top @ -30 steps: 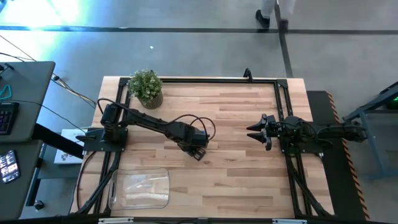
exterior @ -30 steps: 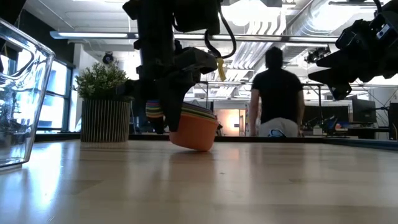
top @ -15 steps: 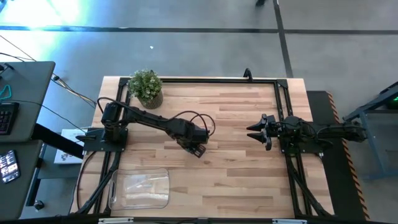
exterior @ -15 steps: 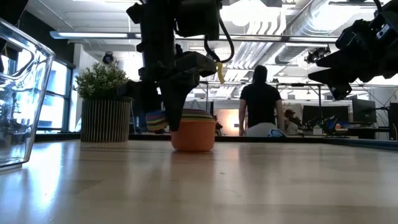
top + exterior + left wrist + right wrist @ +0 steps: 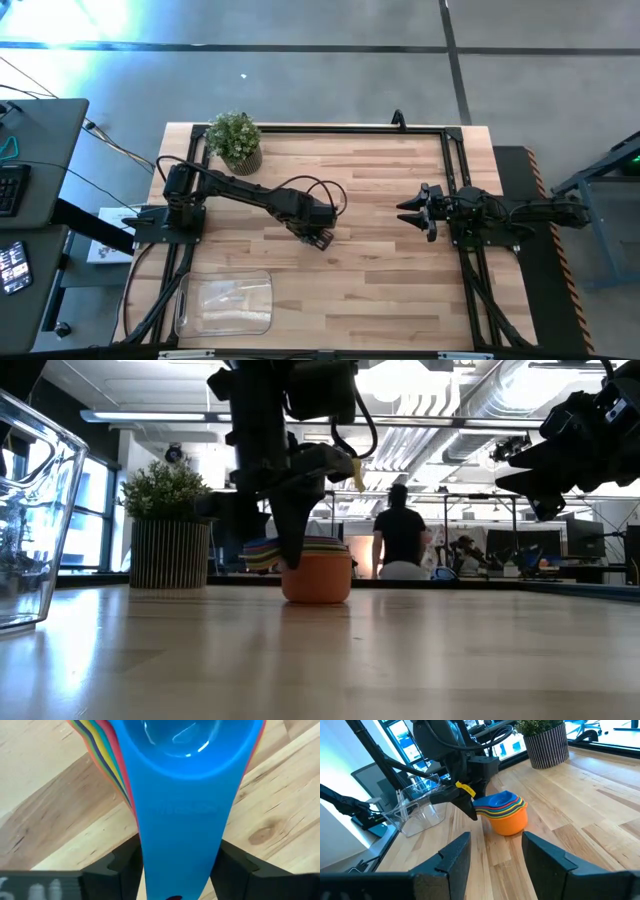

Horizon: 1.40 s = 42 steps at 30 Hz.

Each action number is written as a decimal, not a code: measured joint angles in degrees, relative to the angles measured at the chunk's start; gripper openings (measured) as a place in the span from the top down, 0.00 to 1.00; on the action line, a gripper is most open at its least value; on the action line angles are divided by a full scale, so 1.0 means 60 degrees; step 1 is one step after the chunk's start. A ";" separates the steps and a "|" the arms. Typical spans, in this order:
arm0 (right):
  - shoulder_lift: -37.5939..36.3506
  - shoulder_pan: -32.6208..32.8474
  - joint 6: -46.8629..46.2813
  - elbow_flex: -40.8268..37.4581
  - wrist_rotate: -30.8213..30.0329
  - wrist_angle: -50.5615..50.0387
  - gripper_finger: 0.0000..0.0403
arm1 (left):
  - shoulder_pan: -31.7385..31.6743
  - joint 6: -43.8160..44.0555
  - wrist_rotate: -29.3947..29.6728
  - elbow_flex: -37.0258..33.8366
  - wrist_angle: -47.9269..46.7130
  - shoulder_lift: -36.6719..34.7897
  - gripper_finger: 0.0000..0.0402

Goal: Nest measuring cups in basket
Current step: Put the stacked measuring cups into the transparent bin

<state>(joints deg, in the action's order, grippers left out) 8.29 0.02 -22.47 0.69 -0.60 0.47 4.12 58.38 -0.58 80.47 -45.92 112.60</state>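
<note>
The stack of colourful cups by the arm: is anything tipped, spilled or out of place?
Nothing is tipped or spilled. The stacked measuring cups stand upright on the table, handles fanned between the left end effector's fingers. One thing stands out: the stack sits mid-table, well apart from the clear basket.

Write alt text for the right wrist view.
A nested stack of measuring cups, orange outermost, stands on the wooden table with the left gripper at its handles. The clear basket sits behind, a potted plant farther off.
</note>
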 joint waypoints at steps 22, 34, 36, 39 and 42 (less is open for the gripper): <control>-0.0003 0.0002 -0.0002 0.0000 0.0000 -0.0002 0.58 | -0.0208 -0.0825 0.0572 0.0003 0.0361 0.0172 0.40; -0.0002 0.0002 -0.0001 -0.0001 0.0001 0.0000 0.58 | -0.0233 -0.0862 0.0565 0.0000 0.0348 0.0175 0.67; -0.0004 0.0001 0.0000 0.0000 0.0001 -0.0004 0.58 | -0.0237 -0.0862 0.0565 0.0000 0.0348 0.0175 0.69; -0.0004 -0.0001 -0.0002 0.0000 0.0004 0.0000 0.58 | -0.0237 -0.0862 0.0565 0.0000 0.0348 0.0175 0.69; -0.0004 0.0002 0.0002 0.0000 0.0002 0.0000 0.58 | -0.0237 -0.0891 0.0560 0.0000 0.0350 0.0175 0.69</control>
<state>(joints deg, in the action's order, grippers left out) 8.27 0.03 -22.46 0.69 -0.59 0.47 2.70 53.04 2.78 80.47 -43.82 113.65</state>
